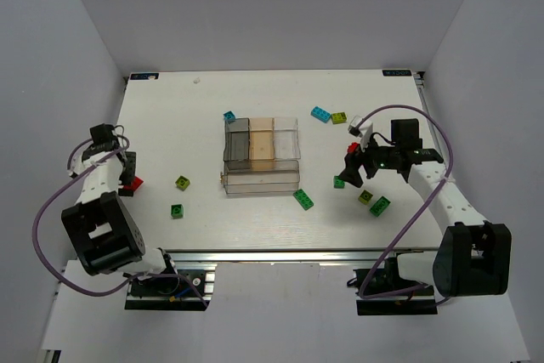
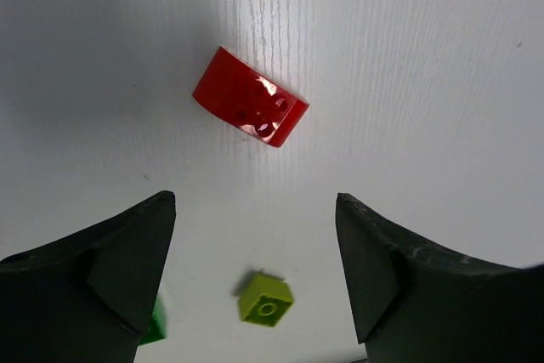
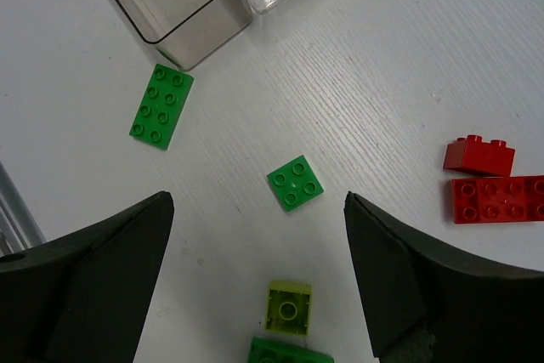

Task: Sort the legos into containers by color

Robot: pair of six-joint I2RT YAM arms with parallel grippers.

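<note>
Brick, red, curved [image 2: 251, 108]: lies far left, well apart from the divided clear box [image 1: 263, 184], under the left gripper [image 2: 255, 210], whose jaws stand wide and empty. Right gripper [image 3: 257, 210], equally spread and empty, hangs over a green square brick [image 3: 295, 182]. Recommended: centre each brick between the jaws, square to its flat sides, before closing.

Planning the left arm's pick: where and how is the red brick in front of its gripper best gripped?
Come straight down from above and pinch the red brick across its two long sides. It lies flat, studs up, skewed to the open left gripper, so the wrist likely needs a twist first.
</note>
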